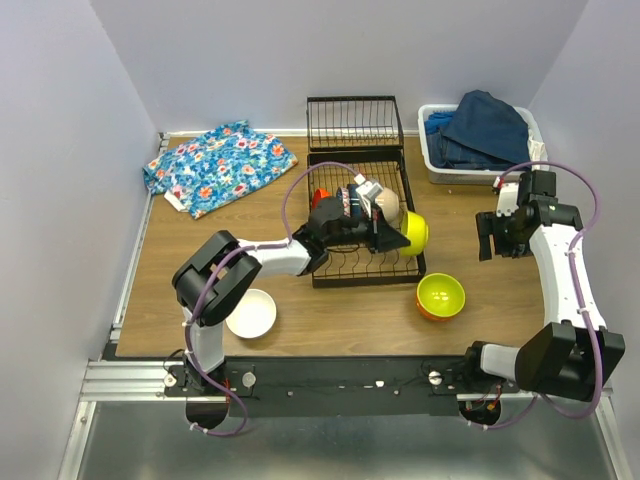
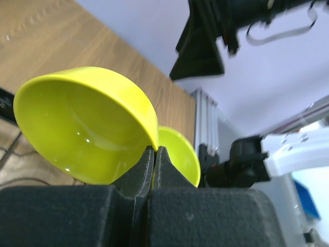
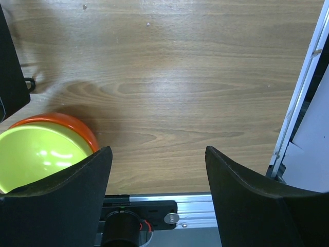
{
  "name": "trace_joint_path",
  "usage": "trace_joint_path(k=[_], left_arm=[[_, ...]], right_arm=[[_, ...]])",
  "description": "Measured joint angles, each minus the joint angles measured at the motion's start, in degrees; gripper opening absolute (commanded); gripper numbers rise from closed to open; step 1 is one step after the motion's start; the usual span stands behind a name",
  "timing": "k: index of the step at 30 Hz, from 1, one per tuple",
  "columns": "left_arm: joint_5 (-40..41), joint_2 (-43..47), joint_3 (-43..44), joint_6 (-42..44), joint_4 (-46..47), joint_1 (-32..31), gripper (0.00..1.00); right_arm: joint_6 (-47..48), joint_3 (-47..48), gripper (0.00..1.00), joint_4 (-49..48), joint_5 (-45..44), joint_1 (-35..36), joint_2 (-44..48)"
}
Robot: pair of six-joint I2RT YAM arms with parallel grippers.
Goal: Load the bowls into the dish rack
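The black wire dish rack stands mid-table, with a red bowl, a patterned bowl and a beige bowl standing in it. My left gripper reaches across the rack and is shut on the rim of a yellow-green bowl, which hangs tilted at the rack's right edge. An orange bowl with a lime-green bowl inside sits on the table in front of it and shows at the left of the right wrist view. A white bowl lies near the front left. My right gripper hovers open over bare wood to the right.
The rack's hinged wire end panel stands at the back. A white bin of blue clothes is at the back right, and a floral cloth at the back left. A metal rail runs along the table's front edge.
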State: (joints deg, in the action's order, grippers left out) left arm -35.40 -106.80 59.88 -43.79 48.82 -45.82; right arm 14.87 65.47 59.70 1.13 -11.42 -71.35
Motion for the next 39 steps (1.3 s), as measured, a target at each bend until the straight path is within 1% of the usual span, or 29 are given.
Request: trace_joint_path(k=[5, 9, 17, 23, 30, 39], left_arm=[[1.1, 0.1, -2.8, 5.4, -2.4, -2.1, 0.0], [1.8, 0.1, -4.1, 8.7, -3.4, -2.3, 0.0], [2.3, -1.2, -4.1, 10.8, -2.3, -2.2, 0.0], [1.4, -5.7, -4.1, 8.4, 3.3, -2.2, 0.0], [-0.4, -9.2, -3.8, 2.4, 12.2, -2.2, 0.0], [-0.7, -11.1, -3.1, -1.3, 15.3, -1.9, 0.0]], right_arm=[[0.0, 0.0, 0.8, 0.0, 0.0, -0.2, -1.1], [0.0, 0.0, 0.8, 0.0, 0.1, -0.2, -1.8], [0.0, 0.0, 0.8, 0.0, 0.1, -0.2, -3.0], [0.0, 0.0, 0.8, 0.0, 0.1, -0.3, -3.5], [0.0, 0.0, 0.8, 0.0, 0.0, -0.5, -4.3], [0.0, 0.0, 0.8, 0.0, 0.0, -0.7, -5.6]])
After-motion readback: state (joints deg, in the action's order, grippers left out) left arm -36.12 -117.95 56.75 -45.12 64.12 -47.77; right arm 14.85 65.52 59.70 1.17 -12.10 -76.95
